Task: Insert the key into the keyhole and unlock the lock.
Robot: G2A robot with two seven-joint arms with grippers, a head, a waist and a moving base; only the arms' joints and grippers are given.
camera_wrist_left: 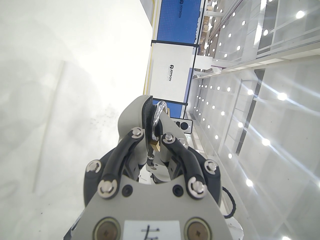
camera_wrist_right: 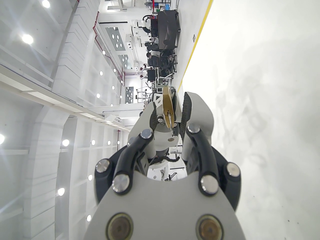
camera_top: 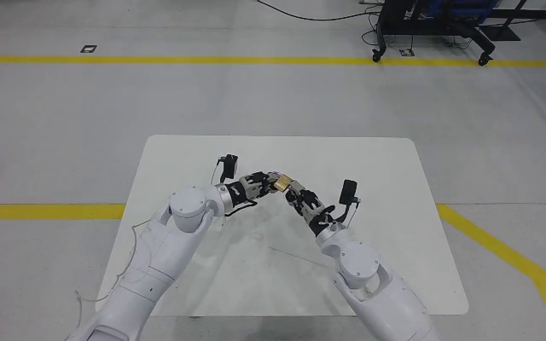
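Note:
A small brass padlock [camera_top: 280, 182] is held above the middle of the white table [camera_top: 188, 162], between the two arms' tips. My left gripper [camera_top: 263, 182] comes in from the left and is shut on the lock. In the left wrist view its silver shackle [camera_wrist_left: 159, 111] shows between the pads of the left gripper [camera_wrist_left: 156, 106], with a bit of brass [camera_wrist_left: 155, 146] nearer the palm. My right gripper [camera_top: 296, 198] meets the lock from the right. In the right wrist view the brass body [camera_wrist_right: 167, 101] stands edge-on in the mouth of the right gripper [camera_wrist_right: 172, 98], with the thin silver key [camera_wrist_right: 170, 121] against it.
The table's front edge lies close to the robot, its far edge beyond the grippers. Yellow floor lines [camera_top: 256, 60] run past the table. A black wheeled frame [camera_top: 435, 26] stands far off at the back right.

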